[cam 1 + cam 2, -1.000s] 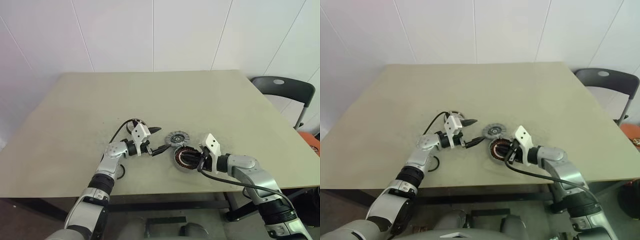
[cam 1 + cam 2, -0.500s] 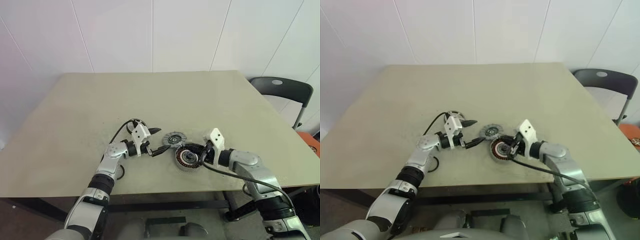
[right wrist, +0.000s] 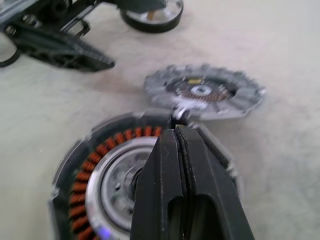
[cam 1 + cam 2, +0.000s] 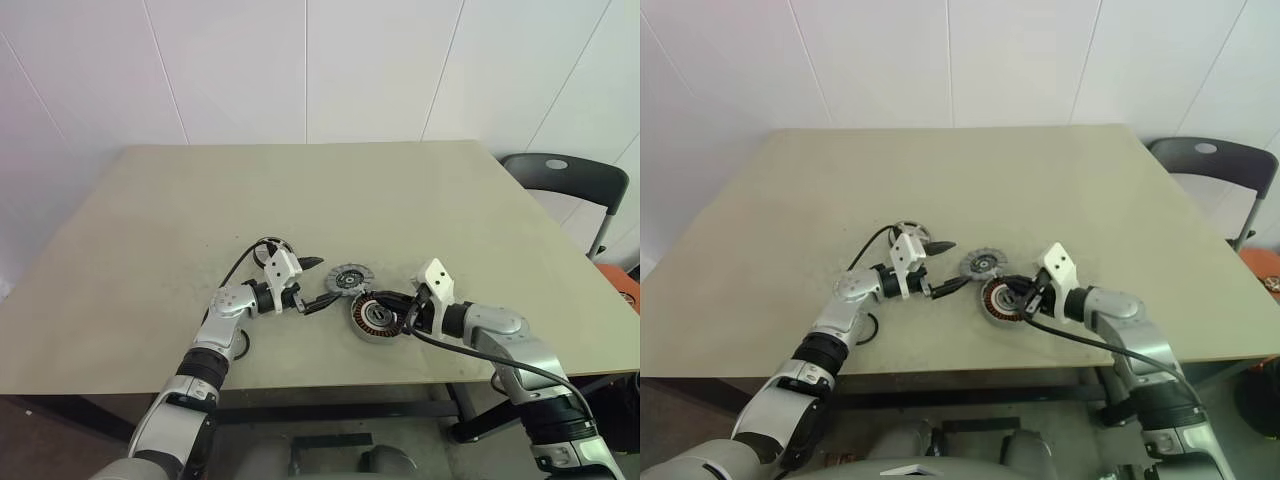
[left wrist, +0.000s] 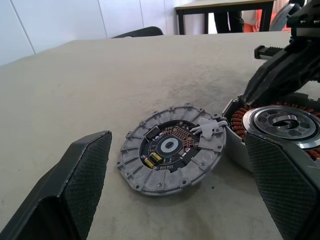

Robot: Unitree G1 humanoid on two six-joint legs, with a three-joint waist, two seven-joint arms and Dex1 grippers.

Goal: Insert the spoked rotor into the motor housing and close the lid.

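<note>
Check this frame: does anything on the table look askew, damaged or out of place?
Nothing looks damaged or spilled. The lid lies flat beside the motor housing, joined to it by short white wires. The spoked rotor lies apart, behind the left gripper.

L gripper [image 4: 318, 283] jaws wide apart; R gripper [image 3: 176, 134] jaws closed.

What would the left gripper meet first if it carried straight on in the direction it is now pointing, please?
Most likely the lid, lying flat on the table between the open fingers of the left gripper; the motor housing sits just beyond, to one side.
</note>
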